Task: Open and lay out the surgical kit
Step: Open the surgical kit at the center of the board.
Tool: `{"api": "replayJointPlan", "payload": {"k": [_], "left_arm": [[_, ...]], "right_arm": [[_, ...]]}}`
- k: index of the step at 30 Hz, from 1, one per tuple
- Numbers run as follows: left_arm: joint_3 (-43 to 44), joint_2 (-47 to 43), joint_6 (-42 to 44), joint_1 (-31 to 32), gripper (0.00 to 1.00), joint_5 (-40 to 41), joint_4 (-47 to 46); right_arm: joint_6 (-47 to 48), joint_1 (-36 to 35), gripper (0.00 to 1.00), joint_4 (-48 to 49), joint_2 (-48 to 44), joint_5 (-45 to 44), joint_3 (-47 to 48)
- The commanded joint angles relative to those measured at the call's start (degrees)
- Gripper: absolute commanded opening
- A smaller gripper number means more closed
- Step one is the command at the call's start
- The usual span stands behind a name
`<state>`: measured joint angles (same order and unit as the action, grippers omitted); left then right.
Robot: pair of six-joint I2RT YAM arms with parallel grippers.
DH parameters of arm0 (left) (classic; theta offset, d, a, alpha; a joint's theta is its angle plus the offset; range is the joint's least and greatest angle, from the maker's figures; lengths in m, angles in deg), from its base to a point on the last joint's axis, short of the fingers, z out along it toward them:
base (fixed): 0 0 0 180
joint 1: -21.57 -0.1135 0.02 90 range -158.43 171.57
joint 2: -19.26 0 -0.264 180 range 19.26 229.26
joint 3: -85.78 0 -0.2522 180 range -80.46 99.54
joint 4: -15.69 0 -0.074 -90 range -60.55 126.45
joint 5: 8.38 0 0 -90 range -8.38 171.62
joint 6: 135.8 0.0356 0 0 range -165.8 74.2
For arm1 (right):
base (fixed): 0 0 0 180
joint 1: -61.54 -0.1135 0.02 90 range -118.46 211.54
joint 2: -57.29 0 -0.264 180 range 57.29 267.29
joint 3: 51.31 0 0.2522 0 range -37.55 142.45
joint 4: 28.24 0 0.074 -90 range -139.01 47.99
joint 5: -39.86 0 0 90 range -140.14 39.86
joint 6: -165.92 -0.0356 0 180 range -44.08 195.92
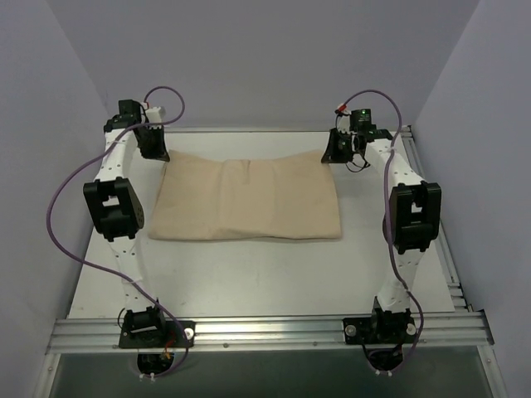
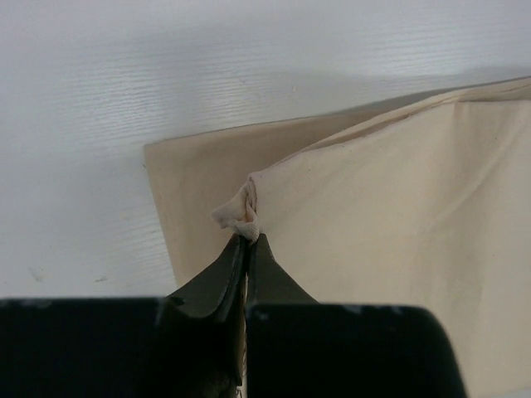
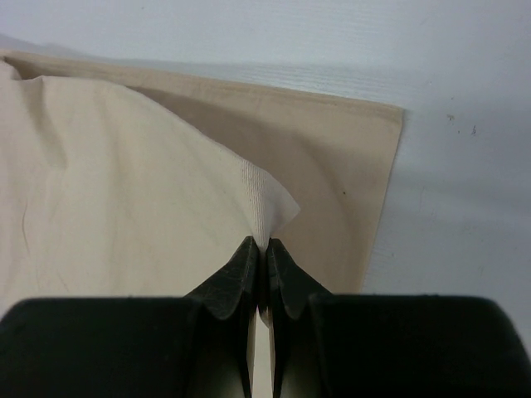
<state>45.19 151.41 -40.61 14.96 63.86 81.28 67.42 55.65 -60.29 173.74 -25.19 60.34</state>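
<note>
We see the beige cloth wrap lying folded on the white bench, toward its far edge, our left hand clamped on the wrap's far-left upper-layer corner, our right hand clamped on the far-right corner

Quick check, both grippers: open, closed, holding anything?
Left gripper: closed, pinching a top-layer corner of the cloth wrap.
Right gripper: closed, pinching the cloth wrap's other far top-layer corner.
</note>
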Motion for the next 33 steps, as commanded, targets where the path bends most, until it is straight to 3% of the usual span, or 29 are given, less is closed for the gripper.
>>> {"api": "replayJointPlan", "payload": {"k": [1, 8, 18, 23, 33], "left_arm": [[-0.92, -7.61, 2.28, -1.03, 0.02, -4.03, -0.24], [-4.88, -11.57, 4.56, -1.12, 0.02, -7.37, 0.72], [-13.66, -19.39, 13.35, -1.83, 0.08, -11.6, 4.33], [-17.45, -18.08, 13.53, -1.83, 0.08, -8.87, 0.99], [-16.75, -13.25, 16.17, -2.27, 0.15, -6.32, 0.64]], "right_arm": [[0.32, 0.62, 0.0, -1.67, -6.4, 2.47, -2.08], [-1.26, 0.7, 0.0, -3.16, -12.19, 5.11, -9.37], [-5.39, 1.94, 0.0, -16.87, -21.95, 3.18, -26.5], [-7.42, 0.45, 0.0, -19.33, -23.19, 2.75, -35.83], [-9.44, -2.37, 0.0, -19.51, -21.35, -3.14, -39.18]]}}
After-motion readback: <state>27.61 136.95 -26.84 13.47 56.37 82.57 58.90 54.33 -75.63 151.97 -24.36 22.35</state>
